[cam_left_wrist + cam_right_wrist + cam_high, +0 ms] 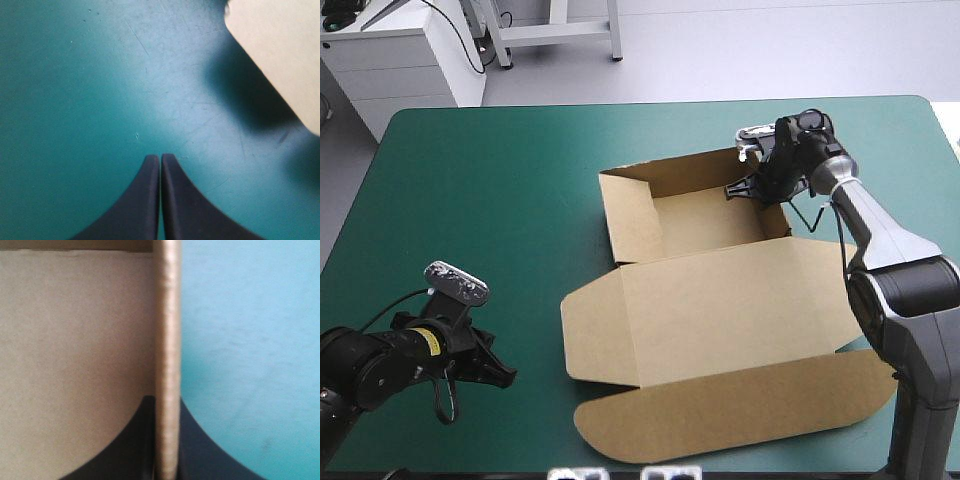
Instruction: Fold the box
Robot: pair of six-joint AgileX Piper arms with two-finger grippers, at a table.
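A: Gripping what with the right pincer (166, 405)?
B: Clamped on the box (710, 275), astride the raised right wall (167, 340) of the tray (705, 225), one black finger inside, one outside.
A: Doing this step well?
B: Likely by dragging the box by its upright wall, squarely, without twisting; easing off at any buckling.
A: And the left pincer (160, 157)?
B: Pressed together, empty, over the bare teal-green surface (470, 200), well apart from the tray; only a rounded flap corner (280, 55) ahead, off to one side.
A: Lying where, the box?
B: Mid-surface: tray toward the far edge, lid (730, 320) flat toward the near edge.
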